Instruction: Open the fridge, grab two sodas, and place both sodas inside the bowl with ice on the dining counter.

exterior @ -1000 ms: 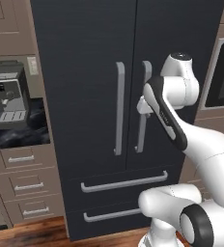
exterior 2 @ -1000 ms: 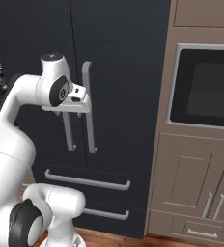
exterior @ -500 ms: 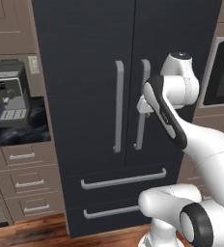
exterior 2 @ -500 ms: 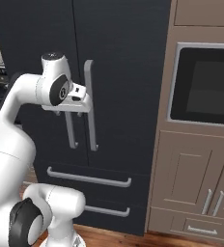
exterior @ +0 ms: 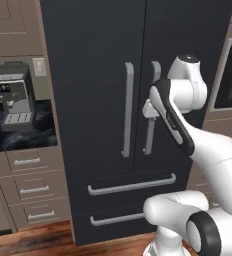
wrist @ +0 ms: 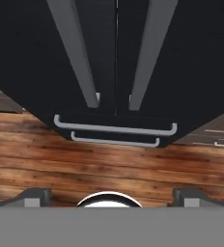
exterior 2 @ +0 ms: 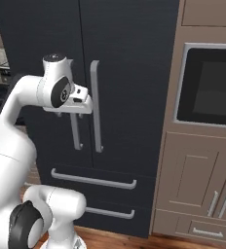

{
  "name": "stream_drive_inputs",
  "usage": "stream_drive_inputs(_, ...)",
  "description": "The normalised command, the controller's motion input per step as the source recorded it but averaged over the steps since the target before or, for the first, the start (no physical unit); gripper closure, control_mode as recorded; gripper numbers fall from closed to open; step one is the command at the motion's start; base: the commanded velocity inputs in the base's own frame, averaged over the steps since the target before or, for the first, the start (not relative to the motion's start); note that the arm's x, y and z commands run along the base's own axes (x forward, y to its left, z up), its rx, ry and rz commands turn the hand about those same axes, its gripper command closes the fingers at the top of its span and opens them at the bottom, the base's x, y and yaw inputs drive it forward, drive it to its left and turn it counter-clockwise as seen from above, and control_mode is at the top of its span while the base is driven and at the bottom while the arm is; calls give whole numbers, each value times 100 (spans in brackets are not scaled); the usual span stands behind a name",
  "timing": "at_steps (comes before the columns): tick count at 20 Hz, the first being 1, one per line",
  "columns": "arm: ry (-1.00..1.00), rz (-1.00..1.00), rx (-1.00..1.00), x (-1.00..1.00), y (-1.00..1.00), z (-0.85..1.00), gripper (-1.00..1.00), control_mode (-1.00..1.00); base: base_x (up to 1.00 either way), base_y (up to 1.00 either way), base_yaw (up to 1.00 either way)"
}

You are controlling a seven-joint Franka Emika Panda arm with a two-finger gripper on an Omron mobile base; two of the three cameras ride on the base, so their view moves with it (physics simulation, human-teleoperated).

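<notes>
The glossy white robot arm (exterior: 208,150) is built of rounded, bulging segments with dark grey discs capping its joints. A black band runs along one link. Its small white hand (exterior 2: 83,103) is boxy, with two small dark fingertips (wrist: 35,195) set wide apart.

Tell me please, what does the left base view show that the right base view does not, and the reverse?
Left base view: a coffee machine on a dark counter beside the fridge, with wood drawers below. Right base view: a built-in oven and wood cabinets on the fridge's other side. Both: the shut fridge doors, their two bar handles, two lower drawers, and the arm with its tool at the handles.
</notes>
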Motion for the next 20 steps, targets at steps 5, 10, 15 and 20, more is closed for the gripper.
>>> stream_drive_inputs(5,-32,0,2,4,-27,-8,-100,-100,0,0,0)
stream_drive_inputs(10,-33,0,-1,11,-7,0,-100,-100,0,0,0)
stream_drive_inputs(15,-14,-3,-2,46,-21,3,-100,-100,0,0,0)
stream_drive_inputs(20,-1,-7,0,61,-1,6,-100,-100,0,0,0)
